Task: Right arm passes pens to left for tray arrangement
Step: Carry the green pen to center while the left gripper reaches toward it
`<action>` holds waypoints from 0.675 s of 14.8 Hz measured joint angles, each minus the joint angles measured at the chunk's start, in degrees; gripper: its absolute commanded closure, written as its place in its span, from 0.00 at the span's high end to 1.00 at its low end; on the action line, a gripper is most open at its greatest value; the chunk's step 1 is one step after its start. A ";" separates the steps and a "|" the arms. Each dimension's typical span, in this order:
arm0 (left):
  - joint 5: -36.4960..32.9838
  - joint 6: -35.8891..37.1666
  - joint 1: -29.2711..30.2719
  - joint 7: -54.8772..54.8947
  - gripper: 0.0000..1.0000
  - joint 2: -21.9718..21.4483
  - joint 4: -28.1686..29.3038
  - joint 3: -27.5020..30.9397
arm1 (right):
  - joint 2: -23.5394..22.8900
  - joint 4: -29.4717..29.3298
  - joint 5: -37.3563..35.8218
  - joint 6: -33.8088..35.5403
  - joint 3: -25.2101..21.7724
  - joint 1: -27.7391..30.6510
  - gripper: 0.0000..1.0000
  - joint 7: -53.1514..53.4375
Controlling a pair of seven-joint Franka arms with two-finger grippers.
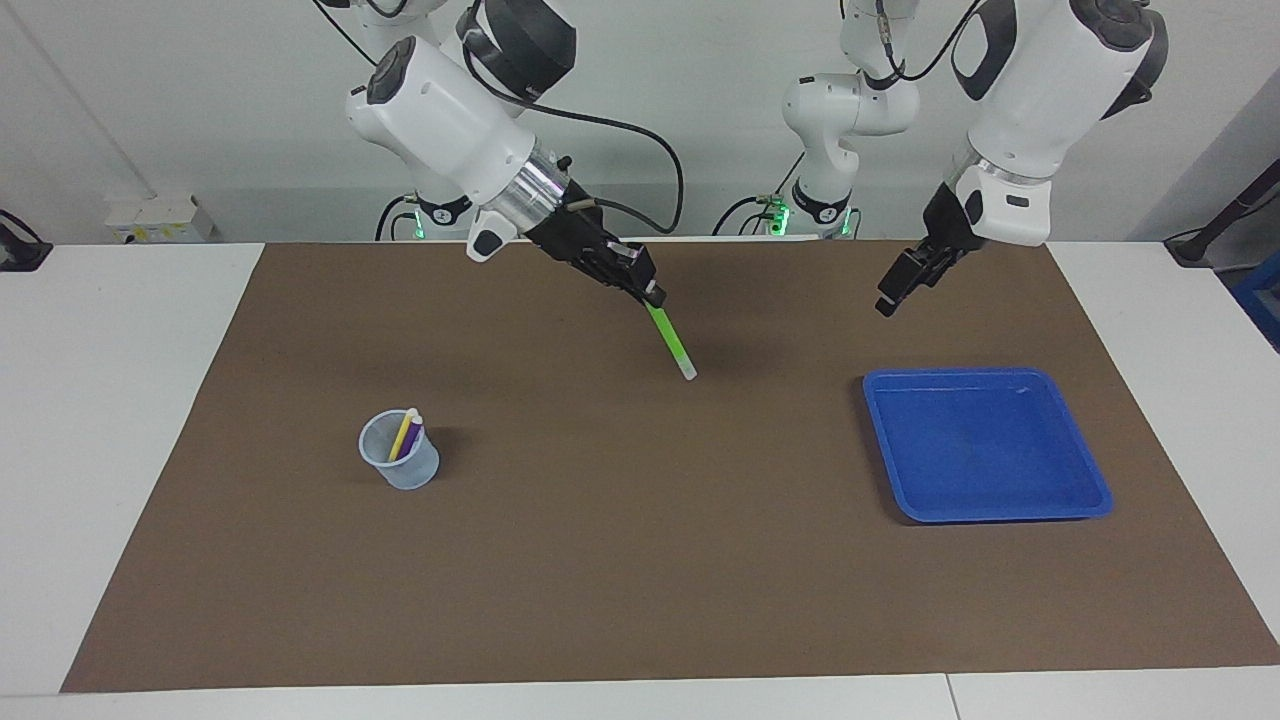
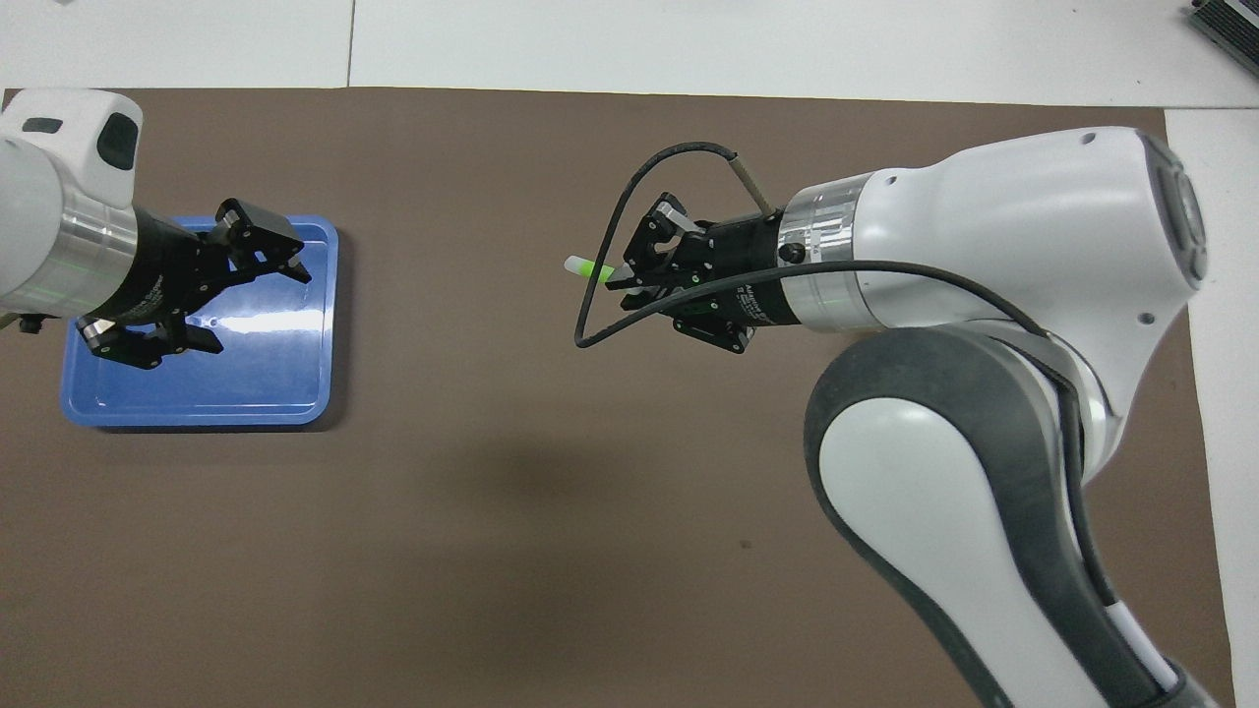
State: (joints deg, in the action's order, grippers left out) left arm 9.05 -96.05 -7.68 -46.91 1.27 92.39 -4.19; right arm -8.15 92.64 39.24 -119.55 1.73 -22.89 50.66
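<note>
So the right claw (image 1: 652,296) pinches the green pen (image 1: 672,343) mid-air over the worktop (image 1: 600,520); the left claw (image 2: 236,285) hangs wide open, empty, above the tray (image 1: 985,445).

Right gripper (image 1: 652,294) raised, fingers clamped, left gripper (image 2: 251,295) raised, fingers spread

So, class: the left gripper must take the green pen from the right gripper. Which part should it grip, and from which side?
Probably the bare green barrel just above the whitish tip. The right gripper is shut on the green pen at its upper end, so only the lower part is free. The pen slants toward the tray, so the open left gripper should come from that end, closing across the barrel.
</note>
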 measured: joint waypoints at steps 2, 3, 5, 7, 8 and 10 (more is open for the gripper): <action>3.97 -2.64 -0.16 -6.04 1.00 -0.40 1.51 0.01 | 0.01 0.16 0.00 -0.01 0.01 -0.55 0.10 1.48; 5.35 -3.90 -0.31 -9.76 1.00 -0.82 2.79 0.01 | 0.02 0.21 0.00 -0.01 0.01 -0.57 0.10 2.06; 6.62 -6.79 -1.80 -17.30 1.00 -1.91 5.78 -0.04 | 0.02 0.26 0.00 -0.01 0.00 -0.60 0.10 2.96; 7.21 -10.93 -4.99 -26.42 1.00 -2.92 8.46 -0.12 | 0.08 0.27 0.00 -0.01 0.01 -0.94 0.10 3.29; 7.43 -13.84 -6.88 -31.32 1.00 -3.33 9.73 -0.19 | 0.12 0.29 0.00 0.00 0.01 -1.19 0.10 3.56; 8.41 -19.37 -10.58 -39.72 1.00 -3.95 11.92 -0.32 | 0.16 0.34 0.00 0.00 0.01 -1.48 0.10 3.87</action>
State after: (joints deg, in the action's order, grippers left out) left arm 17.46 -115.42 -18.26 -86.63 -2.68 104.31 -4.51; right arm -8.00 92.98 39.24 -119.55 1.74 -24.37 54.53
